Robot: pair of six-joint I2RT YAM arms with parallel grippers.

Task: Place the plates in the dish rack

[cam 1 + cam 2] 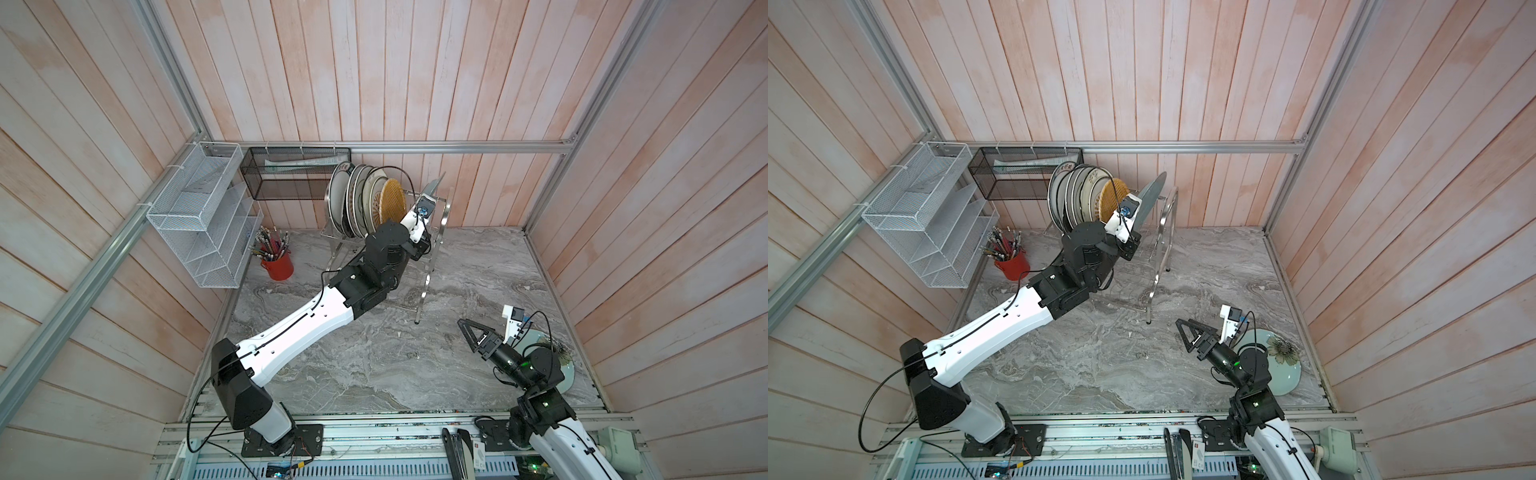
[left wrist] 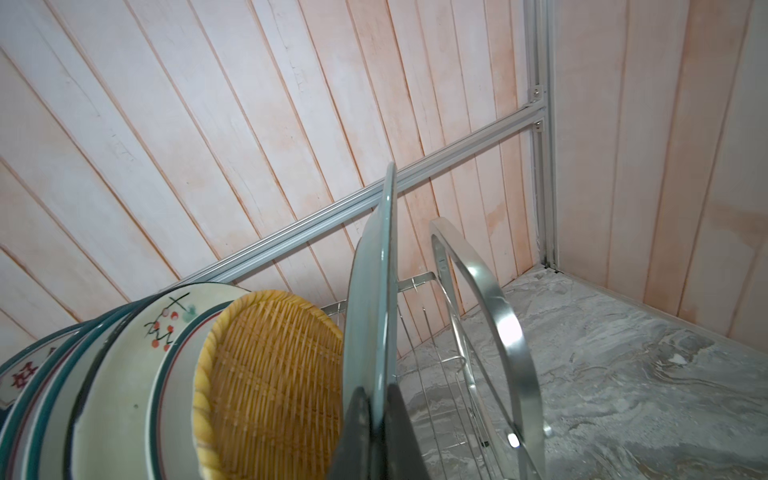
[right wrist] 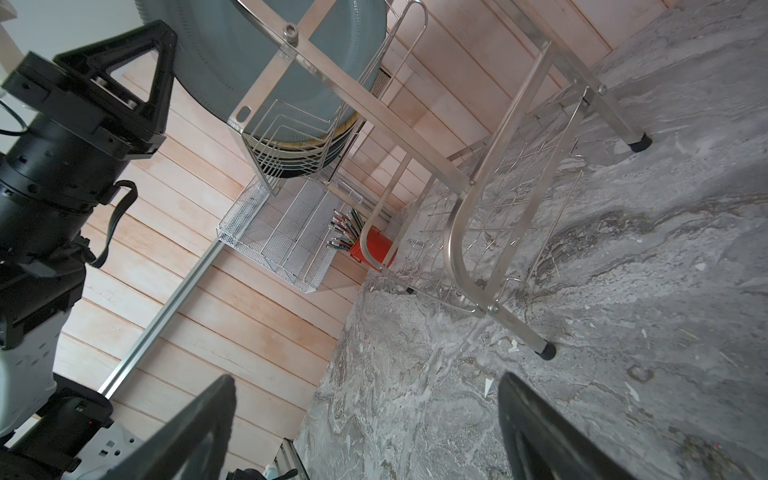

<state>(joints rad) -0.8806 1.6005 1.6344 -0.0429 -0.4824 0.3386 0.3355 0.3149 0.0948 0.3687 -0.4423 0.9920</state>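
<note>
1. Left claw (image 2: 377, 399): clamped on the near rim of the grey plate (image 2: 370, 291); plate on edge, stretching straight ahead from the fingertips.
2. To one side: woven plate (image 2: 270, 374), end of the racked row. To the other: rack (image 2: 490, 291) end arch.
3. Seated between prongs or not: cannot tell.
4. Right claw (image 3: 365, 382): spread wide, empty, well apart from rack; teal plate (image 1: 1287, 374) flat just behind it, likely its pick.
</note>
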